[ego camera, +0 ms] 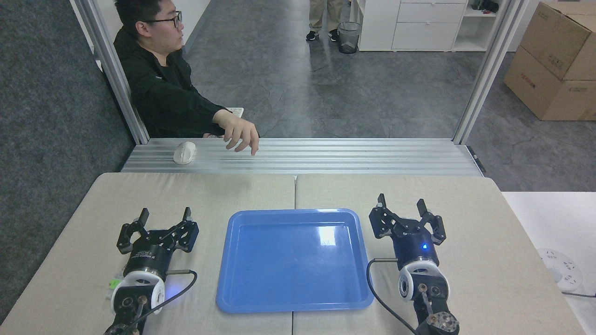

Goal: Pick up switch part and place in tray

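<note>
Both sets of fingers stand apart, empty: left gripper (164, 217), right gripper (402, 207). The switch part (113, 283) peeks out beside the left wrist, near the table's (209, 190) left edge. Tray (242, 298) empty; pickup hasn't begun, so that arm likely must draw back to reach it.

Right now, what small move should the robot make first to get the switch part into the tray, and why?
Probably draw the left gripper back toward the switch part. A bit of green shows beside that arm's wrist, mostly hidden behind it, so the open fingers sit past it. The tray is empty and the right gripper is farther off.
</note>
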Available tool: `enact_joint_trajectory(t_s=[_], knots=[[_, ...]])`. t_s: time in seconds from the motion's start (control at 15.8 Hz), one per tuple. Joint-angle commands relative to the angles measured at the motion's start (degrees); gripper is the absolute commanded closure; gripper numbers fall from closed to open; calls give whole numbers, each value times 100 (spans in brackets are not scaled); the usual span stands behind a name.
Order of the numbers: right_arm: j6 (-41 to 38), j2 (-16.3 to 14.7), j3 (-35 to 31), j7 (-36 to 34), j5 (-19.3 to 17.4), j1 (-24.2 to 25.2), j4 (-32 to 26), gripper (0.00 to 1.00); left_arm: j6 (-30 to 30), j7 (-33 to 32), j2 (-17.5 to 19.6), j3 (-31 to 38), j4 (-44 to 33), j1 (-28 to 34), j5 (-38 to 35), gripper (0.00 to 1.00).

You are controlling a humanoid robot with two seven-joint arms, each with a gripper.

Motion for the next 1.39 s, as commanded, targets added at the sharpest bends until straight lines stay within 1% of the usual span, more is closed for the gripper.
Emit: enact_joint_trajectory(t_s=[0.0,1.33], knots=[[-3,0,0,0,2,0,0,0,3,3,7,0,25,14,4,1],[-3,0,0,0,2,0,-9,0,3,3,-1,0,25,23,4,1]])
